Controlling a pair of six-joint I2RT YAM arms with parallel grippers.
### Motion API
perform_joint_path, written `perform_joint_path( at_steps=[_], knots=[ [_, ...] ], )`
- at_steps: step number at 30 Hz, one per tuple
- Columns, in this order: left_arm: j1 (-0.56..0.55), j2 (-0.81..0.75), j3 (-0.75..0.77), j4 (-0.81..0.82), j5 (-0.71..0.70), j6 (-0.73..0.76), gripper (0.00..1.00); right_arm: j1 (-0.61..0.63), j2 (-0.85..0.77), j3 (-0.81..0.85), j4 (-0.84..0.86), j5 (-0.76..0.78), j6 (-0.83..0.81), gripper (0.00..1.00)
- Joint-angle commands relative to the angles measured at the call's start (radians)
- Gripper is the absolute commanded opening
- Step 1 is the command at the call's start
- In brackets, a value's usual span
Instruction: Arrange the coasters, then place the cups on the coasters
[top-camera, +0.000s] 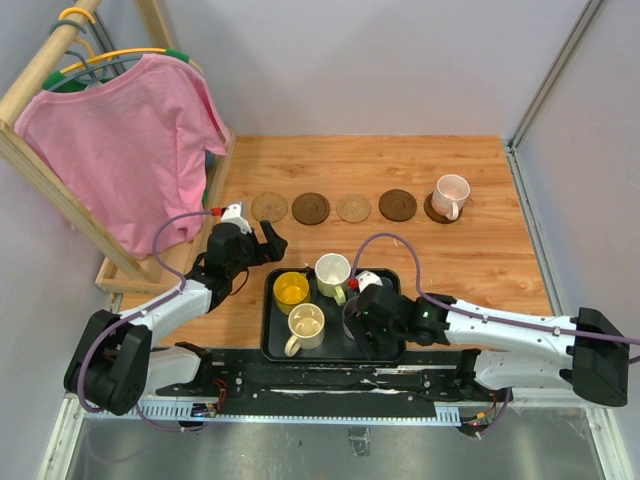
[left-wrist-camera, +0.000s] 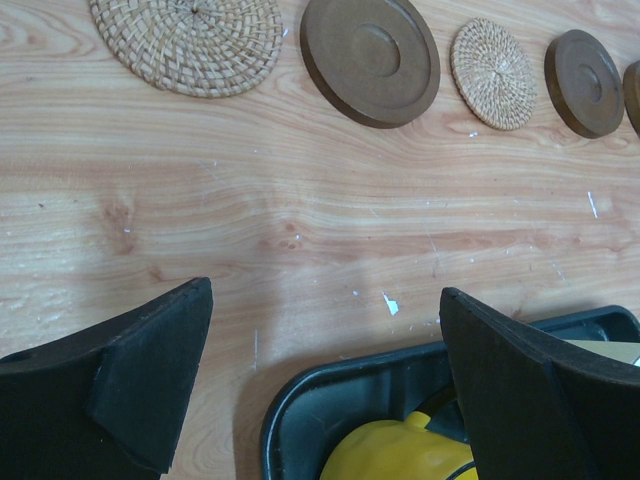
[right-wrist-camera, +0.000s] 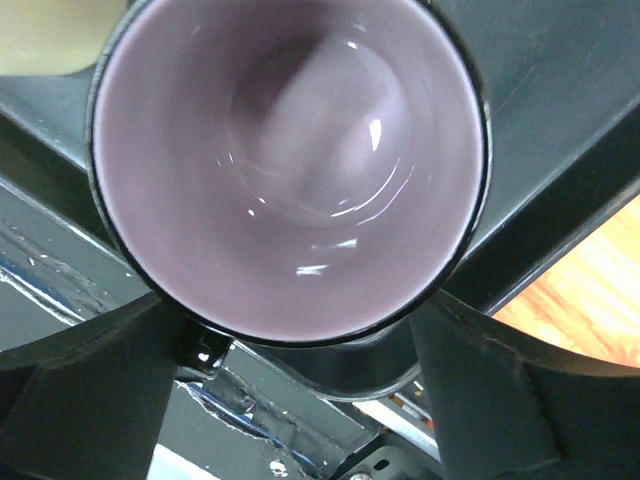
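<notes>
Right end effector (top-camera: 364, 326) over half-hidden cup (right-wrist-camera: 290, 170)

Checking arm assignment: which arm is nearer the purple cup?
Right. The right arm has jaws flanking the purple cup in the tray; the left arm hangs beyond the tray's far-left corner.

The left arm (top-camera: 165, 305) and right arm (top-camera: 510, 335) are white shells with black joints and bulky black bases, each trailed by a lilac cable (top-camera: 385, 236), ending in black wedge-shaped fingers (left-wrist-camera: 150, 385).
</notes>
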Motion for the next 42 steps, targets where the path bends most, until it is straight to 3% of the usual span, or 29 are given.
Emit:
perform_joint_path(
  at_steps=[1, 11, 32, 35, 37, 38, 42],
  knots=[
    [-0.001, -0.016, -0.02, 0.042, 0.011, -0.007, 1.0, 0.038, 0.03, 0.006, -0.065, 0.085, 0.07, 0.83],
    [-0.002, -0.016, -0.039, 0.056, 0.017, -0.011, 1.0, 0.046, -0.033, -0.057, -0.019, 0.108, 0.115, 0.55],
    [-0.001, -0.037, -0.055, 0.054, 0.018, -0.01, 1.0, 0.047, -0.055, -0.111, 0.129, 0.095, 0.106, 0.33],
    [-0.002, -0.042, -0.057, 0.054, 0.017, -0.01, 1.0, 0.047, -0.052, -0.118, 0.132, 0.094, 0.11, 0.23],
    [-0.002, -0.043, -0.056, 0.053, 0.015, -0.009, 0.99, 0.047, -0.053, -0.12, 0.131, 0.094, 0.112, 0.07],
    [-0.001, -0.044, -0.057, 0.053, 0.015, -0.01, 1.0, 0.047, -0.053, -0.122, 0.127, 0.093, 0.111, 0.04],
    [-0.001, -0.04, -0.056, 0.056, 0.016, -0.01, 1.0, 0.047, -0.056, -0.121, 0.111, 0.086, 0.104, 0.01]
  ],
)
